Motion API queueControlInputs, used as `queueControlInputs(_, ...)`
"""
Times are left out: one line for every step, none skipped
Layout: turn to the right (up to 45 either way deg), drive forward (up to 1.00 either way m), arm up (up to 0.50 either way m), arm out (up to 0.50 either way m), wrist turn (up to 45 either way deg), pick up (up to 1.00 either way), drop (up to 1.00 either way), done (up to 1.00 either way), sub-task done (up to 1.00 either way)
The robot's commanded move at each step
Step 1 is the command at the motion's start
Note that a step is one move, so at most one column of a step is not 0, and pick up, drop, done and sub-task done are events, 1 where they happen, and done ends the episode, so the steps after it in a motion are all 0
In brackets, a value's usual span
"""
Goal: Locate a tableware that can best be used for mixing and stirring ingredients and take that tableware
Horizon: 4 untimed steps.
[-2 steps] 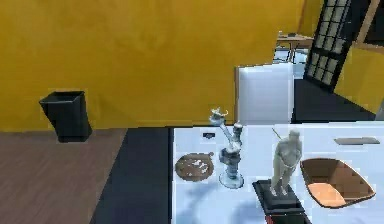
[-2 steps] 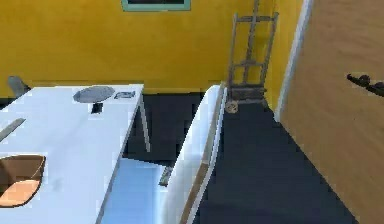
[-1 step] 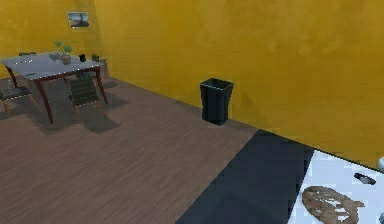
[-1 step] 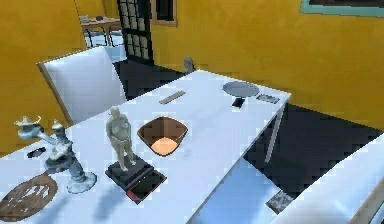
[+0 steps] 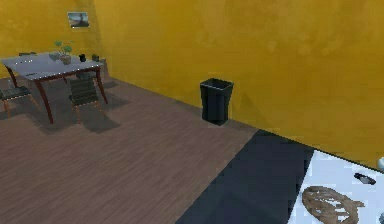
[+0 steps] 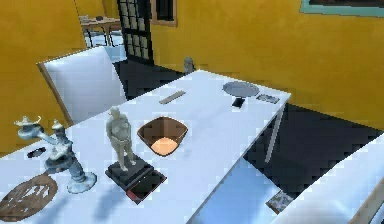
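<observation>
Right now your target sits on the white bench (image 6: 215, 130) in the arm side view. It is a brown bowl (image 6: 164, 135), rounded-square, orange inside, upright, about mid-bench.

Near it on that bench:
- Just left of the bowl, a pale statue (image 6: 121, 138) of a standing figure on a dark square base (image 6: 137, 181). Statue and bowl are near each other, not touching.
- Farther left, a grey candlestick-like piece (image 6: 66, 158).
- At the lower left corner, a round brown woven mat (image 6: 25, 195).
- Beyond the bowl, a flat grey bar-shaped item (image 6: 172, 97).
- At the far end, a dark round plate (image 6: 240, 89) with two small dark things beside it, too small to name.

A white chair (image 6: 85, 80) stands at the bench's left side. A dark rug (image 6: 320, 140) lies under and around the bench. A dark-framed glazed door (image 6: 135, 30) is at the top, set in yellow wall.

Fingers: you cannot tell their state from these pictures.

In the forward view you get wooden floor (image 5: 130, 150) and a black bin (image 5: 215, 101) against the yellow wall. At upper left is a far bench (image 5: 55, 68) with chairs round it and a small potted plant (image 5: 64, 50) on top. A framed picture (image 5: 78, 18) hangs on the wall above. The lower right corner holds a corner of the white bench, with the woven mat lying on it and the rug's edge alongside.
</observation>
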Motion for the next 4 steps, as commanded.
queueControlInputs(0.0,0.0,0.38,0.0,0.0,0.0,0.0,0.0,0.0)
queueControlInputs(0.0,0.0,0.0,0.4,0.0,0.0,0.0,0.0,0.0)
queueControlInputs(0.0,0.0,0.0,0.0,45.0,0.0,0.0,0.0,0.0)
queueControlInputs(0.0,0.0,0.0,0.0,45.0,0.0,0.0,0.0,0.0)
